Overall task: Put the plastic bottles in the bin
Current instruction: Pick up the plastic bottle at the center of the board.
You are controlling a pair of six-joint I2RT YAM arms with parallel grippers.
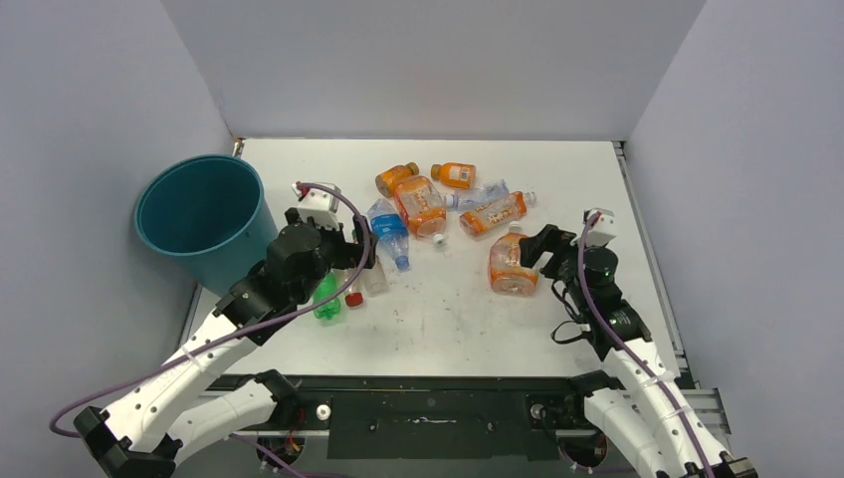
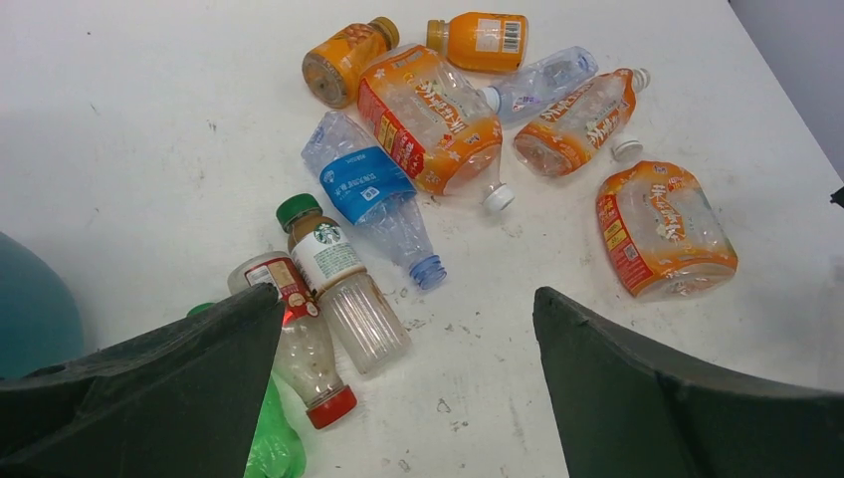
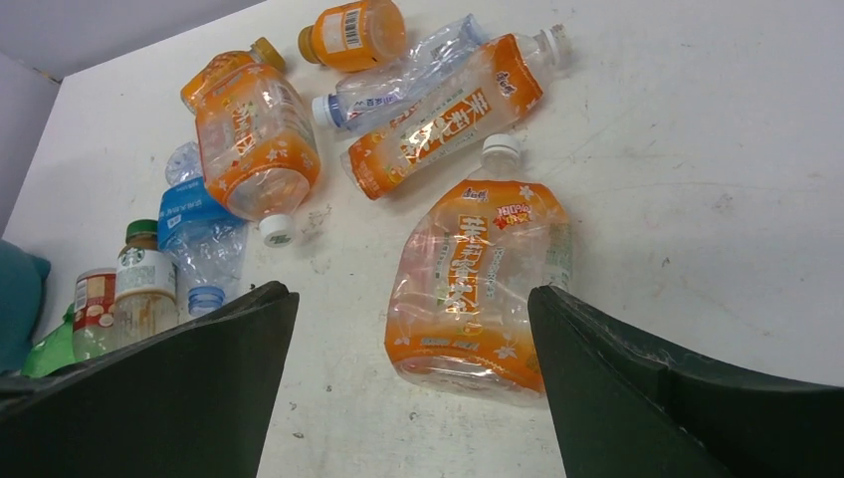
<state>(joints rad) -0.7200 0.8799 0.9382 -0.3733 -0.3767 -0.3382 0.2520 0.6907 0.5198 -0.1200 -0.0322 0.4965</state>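
The white table has the plastic bottles lying flat on it. The teal bin stands just to the left of the left gripper, close by, so I think that arm can drop things in with a short swing. The bin looks empty inside.

Both hands have their fingers wide apart and hold nothing. I think they are spread like that to fit around a bottle.

The right gripper points forward above the table, and a big squashed orange bottle lies just in front of and below its two fingers. Just in front of the left gripper lies a blue-label bottle. Nearer to it are a Starbucks bottle and a red-capped bottle, touching side by side. A green bottle peeks out under its left finger.
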